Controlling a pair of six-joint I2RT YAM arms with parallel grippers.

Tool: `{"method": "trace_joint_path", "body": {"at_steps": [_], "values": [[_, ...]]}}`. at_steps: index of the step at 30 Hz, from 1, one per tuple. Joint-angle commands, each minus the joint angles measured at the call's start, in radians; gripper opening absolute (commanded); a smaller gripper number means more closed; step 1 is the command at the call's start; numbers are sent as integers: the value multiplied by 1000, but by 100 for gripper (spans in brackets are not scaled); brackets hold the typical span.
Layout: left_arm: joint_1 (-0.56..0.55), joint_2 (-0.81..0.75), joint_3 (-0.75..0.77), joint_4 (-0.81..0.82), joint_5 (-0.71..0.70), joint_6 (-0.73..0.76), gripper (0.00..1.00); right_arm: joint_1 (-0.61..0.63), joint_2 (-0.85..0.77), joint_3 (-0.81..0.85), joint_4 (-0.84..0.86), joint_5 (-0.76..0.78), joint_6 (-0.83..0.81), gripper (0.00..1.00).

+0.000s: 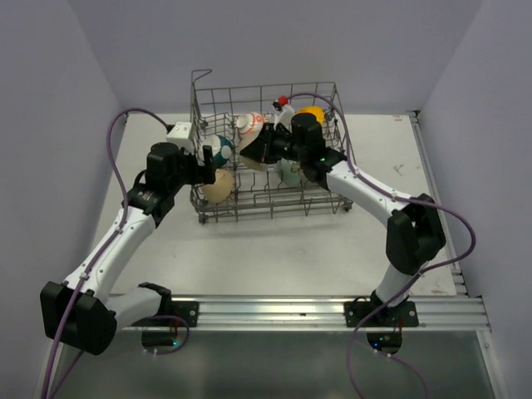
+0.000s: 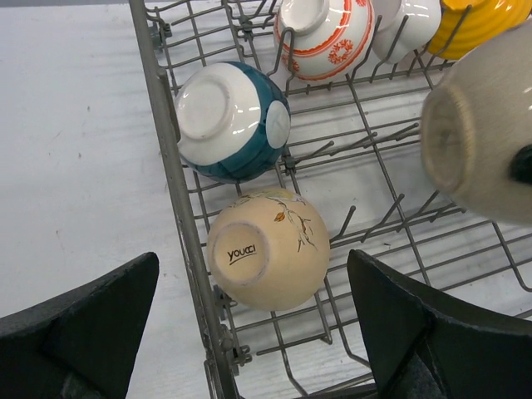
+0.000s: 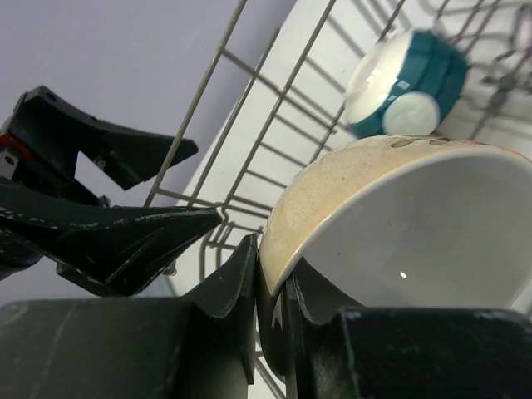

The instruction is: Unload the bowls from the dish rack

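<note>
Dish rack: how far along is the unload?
Done: no bowl visibly outside the grey wire dish rack yet. In hand: right jaws clamp the rim of a speckled beige ceramic bowl over the rack; left jaws hang open over a cream leaf-painted bowl. Left: teal-and-white bowl, white bowl with orange-red pattern, plain white bowl, pale mint bowl, yellow bowl.

We see a flat white table (image 1: pixel 274 249). One big thing sits right on it: a big grey wire dish rack (image 1: pixel 266 205). The rack stands near the back of the table, about in the middle from side to side. In the left wrist view, bare table (image 2: pixel 75 166) shows just beside the rack's left wall (image 2: pixel 170 158). A long silver metal rail (image 1: pixel 291 309) runs along the near edge. On the right side we spot a few small dark marks (image 1: pixel 397 169).
</note>
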Motion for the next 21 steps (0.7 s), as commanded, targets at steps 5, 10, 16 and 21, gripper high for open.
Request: {"method": "trace_joint_path", "body": {"at_steps": [5, 10, 16, 21], "values": [[-6, -60, -15, 27, -37, -21, 100, -62, -189, 188, -239, 288, -294, 0], [-6, -74, -17, 23, -38, -24, 100, -208, -206, 260, -391, 415, -326, 0], [-6, -83, -14, 18, -39, -27, 100, -418, -203, 251, -466, 544, -314, 0], [-6, -84, -9, 9, -22, -9, 100, -538, -133, 247, -516, 641, -312, 0]]}}
